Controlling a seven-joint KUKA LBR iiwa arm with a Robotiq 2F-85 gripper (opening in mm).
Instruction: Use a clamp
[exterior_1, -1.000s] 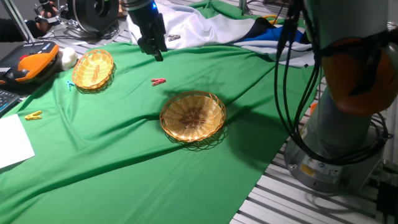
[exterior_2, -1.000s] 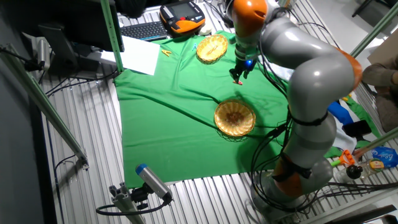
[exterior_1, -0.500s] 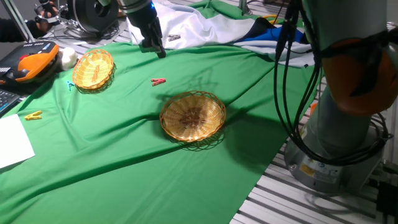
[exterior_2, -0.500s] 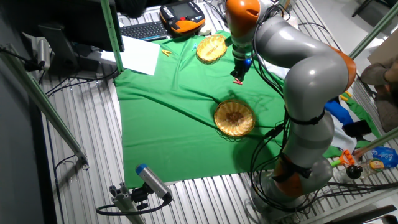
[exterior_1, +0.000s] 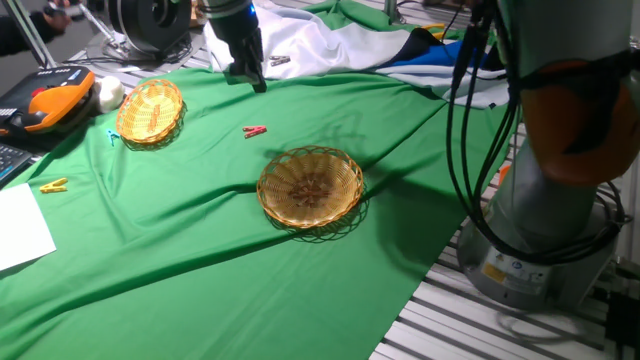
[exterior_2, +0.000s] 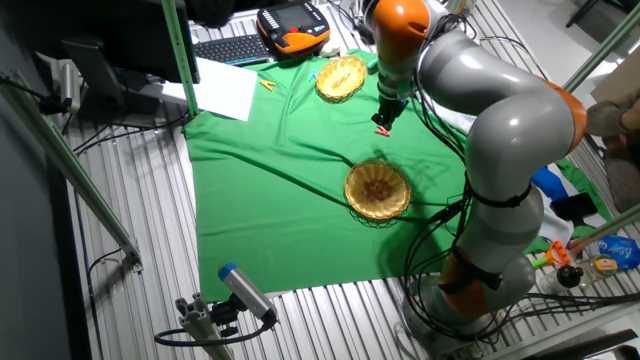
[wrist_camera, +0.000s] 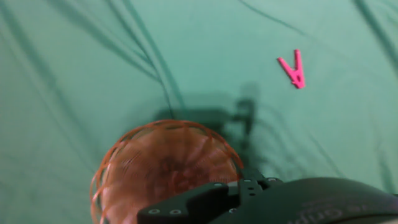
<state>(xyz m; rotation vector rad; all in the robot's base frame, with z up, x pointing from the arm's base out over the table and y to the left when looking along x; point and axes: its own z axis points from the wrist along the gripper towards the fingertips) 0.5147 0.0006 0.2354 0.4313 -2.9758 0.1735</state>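
The clamp (exterior_1: 255, 131) is a tiny red clip lying flat on the green cloth, between the two wicker baskets. It also shows as a red speck (exterior_2: 381, 131) in the other fixed view and as a pink V shape (wrist_camera: 292, 70) at the upper right of the hand view. My gripper (exterior_1: 250, 76) hangs in the air above the cloth's far edge, behind the clamp and apart from it. Nothing shows between its dark fingers. Their spacing is too small and dark to read. The hand view shows only the dark housing at the bottom, not the fingertips.
A round wicker basket (exterior_1: 310, 187) stands mid-cloth, and a second one (exterior_1: 150, 110) sits at the far left. A yellow clip (exterior_1: 52, 185) and a cyan clip (exterior_1: 112, 137) lie at the left. White paper (exterior_1: 22, 228), an orange pendant (exterior_1: 45, 100) and bunched white cloth (exterior_1: 320, 40) border the area.
Over the last second my gripper did not move from its place; its fingers are too small and dark to tell whether their spacing changed. The clamp and baskets stayed put.
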